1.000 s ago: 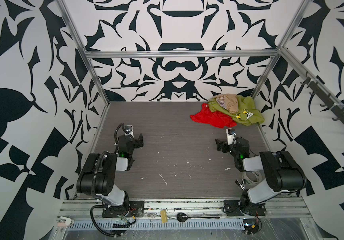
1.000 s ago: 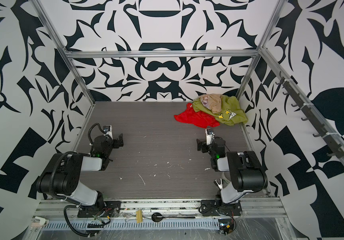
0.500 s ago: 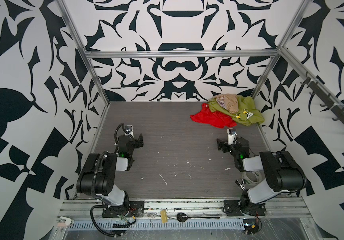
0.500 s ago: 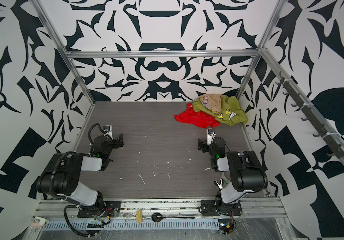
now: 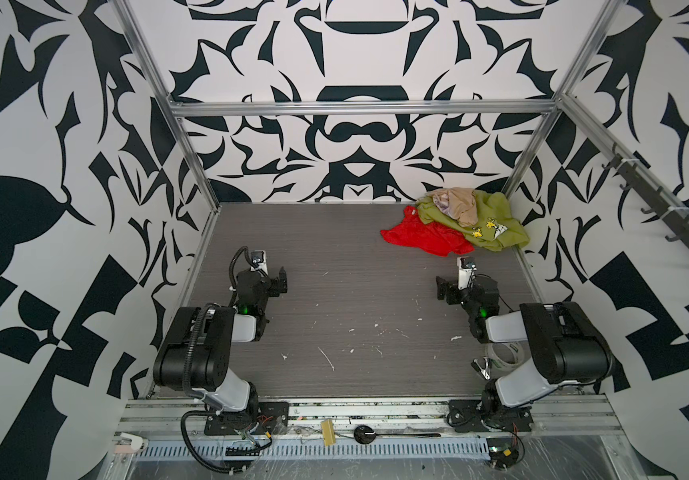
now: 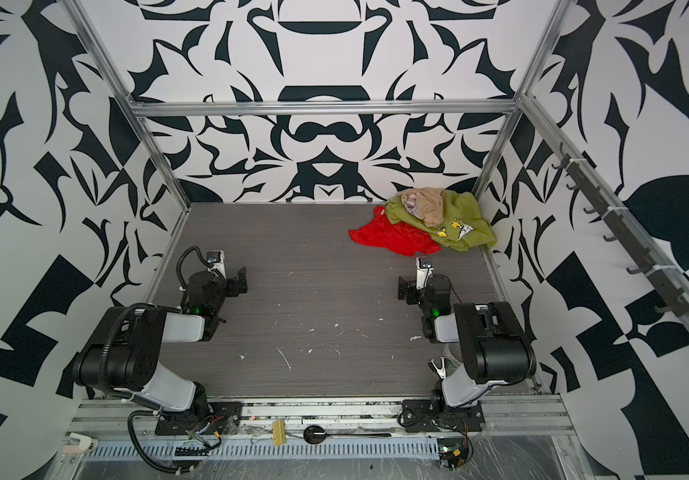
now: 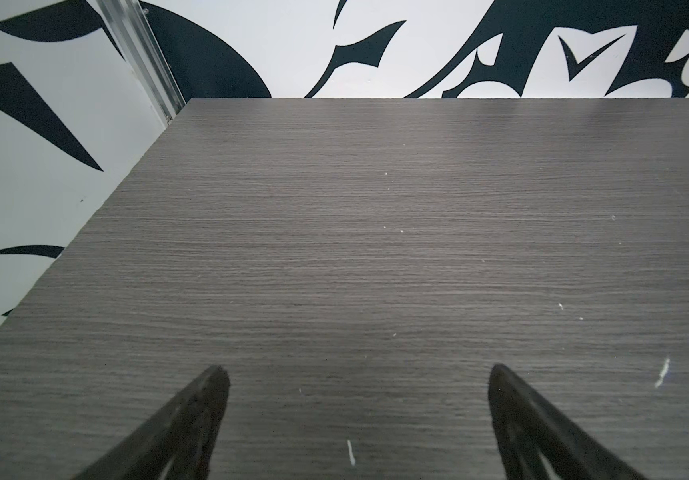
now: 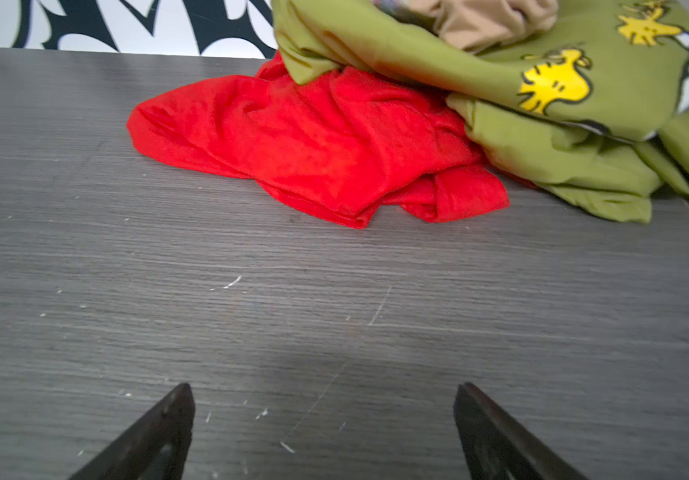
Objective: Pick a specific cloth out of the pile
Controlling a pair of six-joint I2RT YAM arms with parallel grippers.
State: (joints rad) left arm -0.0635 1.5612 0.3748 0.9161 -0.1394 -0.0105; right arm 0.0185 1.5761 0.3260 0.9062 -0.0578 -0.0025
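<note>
The pile (image 5: 496, 226) lies in the far right corner of the table in both top views. An olive-green shirt (image 8: 583, 137) with yellow cartoon print has a small beige garment (image 5: 459, 203) on top. The cloth (image 5: 421, 237) (image 6: 392, 239) (image 8: 313, 137) is bright red; it spreads out from under the green shirt's left side, partly covered by it. My right gripper (image 5: 465, 286) (image 8: 324, 390) is open and empty, low over the table a short way in front of the red cloth. My left gripper (image 5: 261, 279) (image 7: 359, 374) is open and empty over bare table at the left.
The dark wood-grain table (image 5: 355, 291) is closed in by patterned walls on three sides. A rail of hooks (image 5: 666, 216) runs along the right wall. A roll of clear tape (image 5: 504, 357) sits by the right arm's base. White flecks dot the table's front.
My right gripper has shifted very slightly to the right. The left arm and the pile have not moved.
</note>
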